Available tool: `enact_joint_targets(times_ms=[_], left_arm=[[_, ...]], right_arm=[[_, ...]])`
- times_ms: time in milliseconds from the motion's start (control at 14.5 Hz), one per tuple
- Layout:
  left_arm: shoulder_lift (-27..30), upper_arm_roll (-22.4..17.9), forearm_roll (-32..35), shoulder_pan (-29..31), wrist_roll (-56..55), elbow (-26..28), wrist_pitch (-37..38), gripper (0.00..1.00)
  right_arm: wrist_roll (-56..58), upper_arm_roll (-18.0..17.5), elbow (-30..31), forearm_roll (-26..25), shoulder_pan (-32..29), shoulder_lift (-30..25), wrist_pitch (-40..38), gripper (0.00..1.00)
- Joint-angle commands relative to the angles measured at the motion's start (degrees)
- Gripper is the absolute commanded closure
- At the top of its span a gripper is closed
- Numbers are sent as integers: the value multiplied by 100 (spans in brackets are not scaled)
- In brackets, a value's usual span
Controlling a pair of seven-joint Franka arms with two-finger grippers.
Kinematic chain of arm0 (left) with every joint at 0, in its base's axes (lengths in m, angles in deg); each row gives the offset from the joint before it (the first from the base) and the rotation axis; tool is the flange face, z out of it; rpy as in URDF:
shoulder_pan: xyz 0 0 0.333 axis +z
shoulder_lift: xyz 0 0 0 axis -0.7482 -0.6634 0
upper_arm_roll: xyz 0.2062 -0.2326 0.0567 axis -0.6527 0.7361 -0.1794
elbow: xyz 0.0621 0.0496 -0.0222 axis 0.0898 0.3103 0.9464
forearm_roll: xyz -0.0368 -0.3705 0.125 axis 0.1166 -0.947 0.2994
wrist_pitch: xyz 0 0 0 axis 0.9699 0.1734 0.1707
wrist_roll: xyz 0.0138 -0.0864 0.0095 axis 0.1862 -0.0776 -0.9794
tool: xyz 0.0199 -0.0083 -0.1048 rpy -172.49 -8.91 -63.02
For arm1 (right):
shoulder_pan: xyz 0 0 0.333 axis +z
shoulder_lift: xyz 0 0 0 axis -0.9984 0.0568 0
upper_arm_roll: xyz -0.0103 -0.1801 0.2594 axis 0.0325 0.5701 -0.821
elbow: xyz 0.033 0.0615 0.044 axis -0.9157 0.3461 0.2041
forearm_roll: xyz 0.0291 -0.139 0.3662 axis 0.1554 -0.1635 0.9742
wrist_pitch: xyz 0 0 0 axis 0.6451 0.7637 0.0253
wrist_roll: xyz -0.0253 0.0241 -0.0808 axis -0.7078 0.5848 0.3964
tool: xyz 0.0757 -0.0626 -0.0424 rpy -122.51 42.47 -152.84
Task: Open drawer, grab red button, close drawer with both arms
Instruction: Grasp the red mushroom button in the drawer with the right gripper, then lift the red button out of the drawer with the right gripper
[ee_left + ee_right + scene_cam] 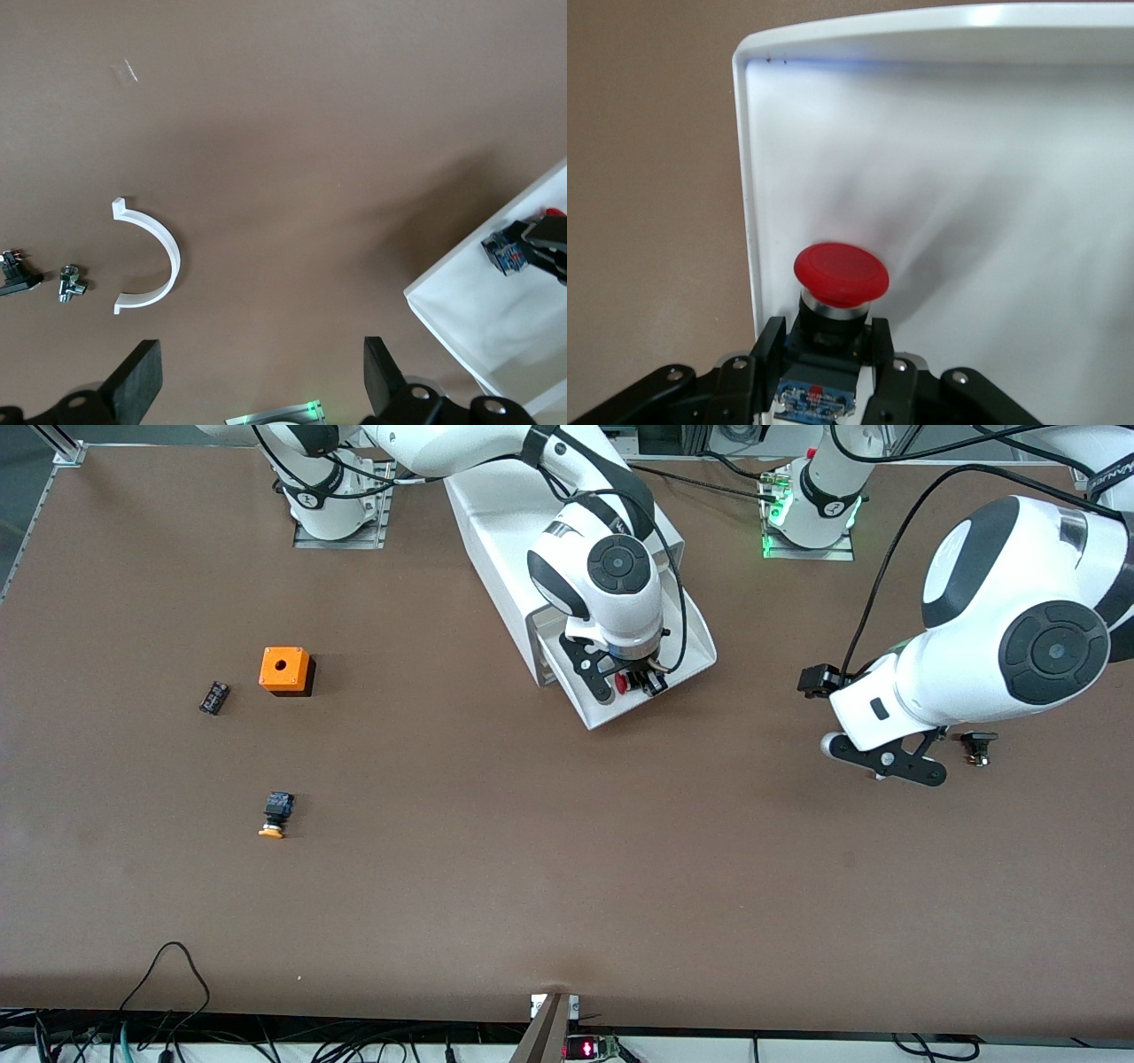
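The small red-capped push button (837, 292), in the open white tray drawer (687, 657) at the cabinet's 5 o'clock, is clamped by the right gripper (631, 682) and is best lifted straight; the left gripper (257, 376), spread wide, waits over bare table.

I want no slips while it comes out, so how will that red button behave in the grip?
The button looks rigid: plastic body, metal collar. The right end effector pinches its blocky body, so slipping seems unlikely. Its wide cap makes it top-heavy; set down in the drawer, it may tip or roll.

The red-capped button (840, 282) sits in the pulled-out white drawer (691, 633).
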Motion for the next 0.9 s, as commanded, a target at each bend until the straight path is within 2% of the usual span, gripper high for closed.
enact_joint_targets(times_ms=[0, 138, 345, 690, 828], left_arm=[[-2, 12, 101, 32, -351, -2, -217, 0], [25, 20, -5, 235, -387, 68, -341, 0], [332, 29, -23, 253, -685, 516, -367, 0], [341, 29, -23, 227, -782, 561, -499, 0], [350, 64, -32, 200, -1499, 666, -517, 0]], right_arm=[[-108, 35, -187, 88, 36, 31, -111, 100], [-38, 44, -362, 79, 1, -22, -286, 100], [593, 44, -714, 79, -165, -136, -769, 100], [2664, 44, -715, 88, -964, -575, -1472, 100], [3737, 44, -715, 97, -1420, -733, -1789, 100]])
